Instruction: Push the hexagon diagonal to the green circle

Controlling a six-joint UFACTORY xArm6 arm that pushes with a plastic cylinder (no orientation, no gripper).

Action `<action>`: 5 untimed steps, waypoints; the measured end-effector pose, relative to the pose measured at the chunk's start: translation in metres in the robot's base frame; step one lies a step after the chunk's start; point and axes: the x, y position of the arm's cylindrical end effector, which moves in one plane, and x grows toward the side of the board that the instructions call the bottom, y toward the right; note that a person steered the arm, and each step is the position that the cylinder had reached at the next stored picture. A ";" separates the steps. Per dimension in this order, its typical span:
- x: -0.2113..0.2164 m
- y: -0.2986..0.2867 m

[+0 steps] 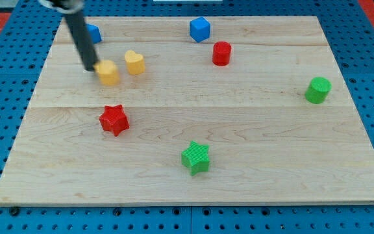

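The yellow hexagon [109,72] lies at the view's upper left on the wooden board. My tip [91,67] touches its left side, with the dark rod rising up and to the left. The green circle, a green cylinder [317,90], stands far off near the board's right edge. A yellow heart [134,62] sits just right of the hexagon, apart from it.
A blue block [93,33] is partly hidden behind the rod at the top left. A blue cube [200,29] and a red cylinder [221,53] stand at top centre. A red star [114,119] lies below the hexagon, a green star [195,158] at bottom centre.
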 end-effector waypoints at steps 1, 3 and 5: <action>0.041 0.009; 0.032 0.069; 0.020 0.172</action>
